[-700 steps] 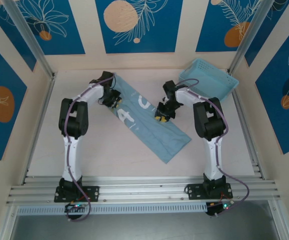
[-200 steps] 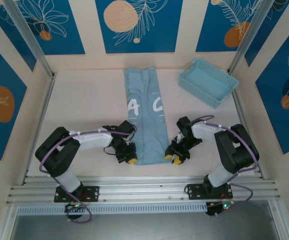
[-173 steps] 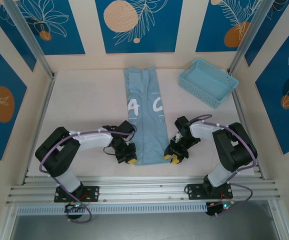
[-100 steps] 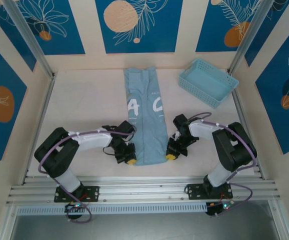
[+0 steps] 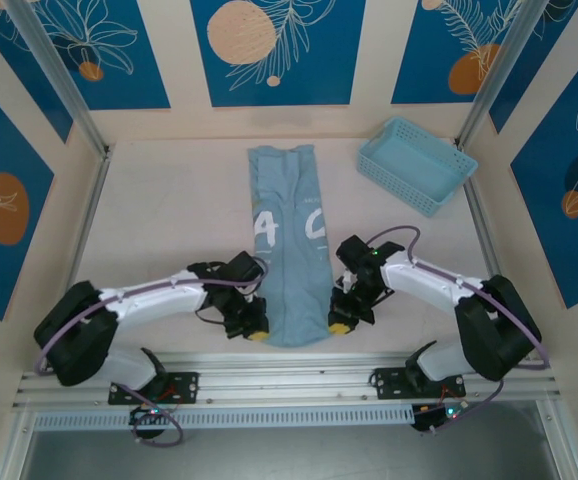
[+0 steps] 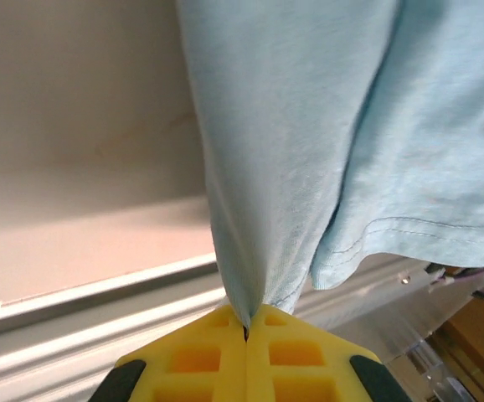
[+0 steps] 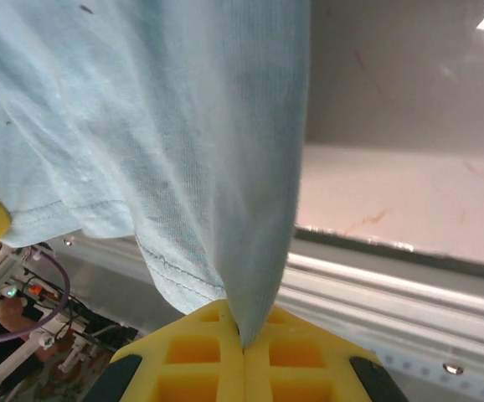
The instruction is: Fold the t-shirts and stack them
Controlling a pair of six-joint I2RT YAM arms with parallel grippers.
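Top external: t-shirt [image 5: 289, 250] lay lengthwise mid-frame on the surface [image 5: 169, 230]; right claw [image 5: 340, 322], open a second before, had pinched shut on its lower hem corner, matching left claw [image 5: 253, 327] clamped on the other, so the fold could likely begin.

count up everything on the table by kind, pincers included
t-shirt: 1, light blue
basket: 1, light blue
pincers: 2, left pincer and right pincer, each shut on the t-shirt's near edge
total: 4
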